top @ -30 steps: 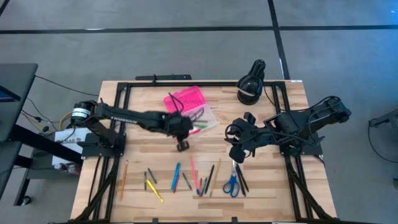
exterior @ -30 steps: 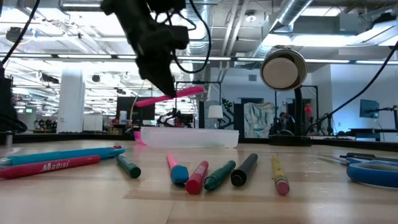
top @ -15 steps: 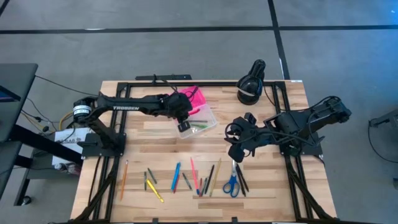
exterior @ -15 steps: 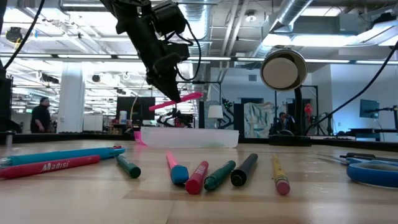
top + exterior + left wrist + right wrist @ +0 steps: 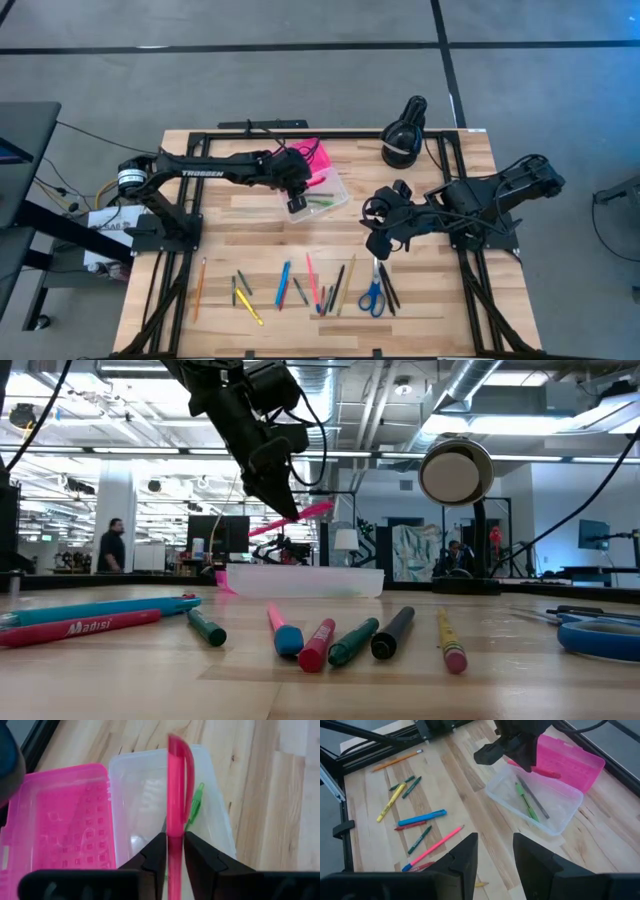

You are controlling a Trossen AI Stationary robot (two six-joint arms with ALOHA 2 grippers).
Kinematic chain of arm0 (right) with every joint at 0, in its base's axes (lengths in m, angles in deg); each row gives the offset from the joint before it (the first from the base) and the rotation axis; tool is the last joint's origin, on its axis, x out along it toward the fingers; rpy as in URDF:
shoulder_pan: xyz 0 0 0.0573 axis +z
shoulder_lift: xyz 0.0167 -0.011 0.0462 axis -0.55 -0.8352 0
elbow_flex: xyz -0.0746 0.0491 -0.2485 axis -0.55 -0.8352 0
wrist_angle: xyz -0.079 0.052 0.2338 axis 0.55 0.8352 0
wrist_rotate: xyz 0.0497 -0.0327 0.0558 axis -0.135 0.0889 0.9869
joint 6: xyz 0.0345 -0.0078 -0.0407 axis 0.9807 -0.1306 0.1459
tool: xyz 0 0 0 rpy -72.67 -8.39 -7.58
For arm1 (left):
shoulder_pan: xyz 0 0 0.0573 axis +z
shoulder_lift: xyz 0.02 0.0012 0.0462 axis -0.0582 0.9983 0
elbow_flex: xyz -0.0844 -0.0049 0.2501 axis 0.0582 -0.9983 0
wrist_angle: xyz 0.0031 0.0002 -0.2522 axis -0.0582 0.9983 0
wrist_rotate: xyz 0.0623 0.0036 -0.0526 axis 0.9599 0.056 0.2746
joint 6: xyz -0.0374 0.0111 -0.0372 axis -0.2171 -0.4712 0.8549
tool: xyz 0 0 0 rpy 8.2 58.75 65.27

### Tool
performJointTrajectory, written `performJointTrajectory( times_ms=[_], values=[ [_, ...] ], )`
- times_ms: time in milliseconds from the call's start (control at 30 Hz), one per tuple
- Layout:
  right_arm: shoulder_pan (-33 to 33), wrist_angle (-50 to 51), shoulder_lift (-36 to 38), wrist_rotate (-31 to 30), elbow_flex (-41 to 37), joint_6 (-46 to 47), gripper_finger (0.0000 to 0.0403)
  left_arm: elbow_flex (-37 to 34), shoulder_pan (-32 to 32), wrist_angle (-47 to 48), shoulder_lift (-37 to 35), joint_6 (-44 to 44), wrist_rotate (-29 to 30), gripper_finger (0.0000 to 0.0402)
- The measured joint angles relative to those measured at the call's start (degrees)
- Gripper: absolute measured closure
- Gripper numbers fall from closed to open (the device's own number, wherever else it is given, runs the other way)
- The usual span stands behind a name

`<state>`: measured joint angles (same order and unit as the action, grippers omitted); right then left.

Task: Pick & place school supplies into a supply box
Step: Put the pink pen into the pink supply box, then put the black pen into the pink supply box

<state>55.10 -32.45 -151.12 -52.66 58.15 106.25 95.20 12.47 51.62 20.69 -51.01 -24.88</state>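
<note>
Wooden table (image 5: pixel 250 235) first: our box (image 5: pixel 318 180) lies open toward the back. Over its clear base our left gripper (image 5: pixel 170 851) pinches a pink pen (image 5: pixel 175 790), long axis along the tray, directly above. Right gripper (image 5: pixel 492 852) waits open, farther off.

Left gripper (image 5: pixel 297 203) now over the supply box's clear base (image 5: pixel 325 192) instead of beside it, pink pen (image 5: pixel 175 800) between loosening fingers, tip angled higher.

Overhead view straight down, low view level across table, wrist views close, all sharing the supply box (image 5: pixel 318 180).
</note>
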Motion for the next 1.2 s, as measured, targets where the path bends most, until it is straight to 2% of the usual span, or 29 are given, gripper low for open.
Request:
performJointTrajectory(
  times_ms=[200,367,600,867,1067,1200],
  values=[
    [0.0,-0.02,0.0,0.04,0.0,0.55,0.0287,0.0,0.0,0.27,0.0,1.15,1.21,0.0287],
    [0.63,1.69,0.0,0.11,0.0,4.55,0.0287,0.0,0.0,1.21,0.0,5.11,-0.28,0.0266],
    [4.7,7.37,-0.59,2.34,-4.13,21.86,0.0287,0.0,-1.43,2.14,0.0,8.56,-9.02,0.0262],
    [12.31,6.98,-1.05,6.61,-10.72,42.73,0.0287,0.0,-5.08,1.31,-0.02,7.94,-9.64,0.0262],
    [17.37,-1.18,-0.99,6.7,-16.63,51.56,0.0287,0.0,-5.77,-2.21,-0.02,7.35,-9.61,0.0262],
    [19.7,-9.83,-0.98,6.24,-21.74,52.9,0.0287,0.02,-5.75,-3.37,-0.05,6.5,-9.59,0.0262]
  ],
)
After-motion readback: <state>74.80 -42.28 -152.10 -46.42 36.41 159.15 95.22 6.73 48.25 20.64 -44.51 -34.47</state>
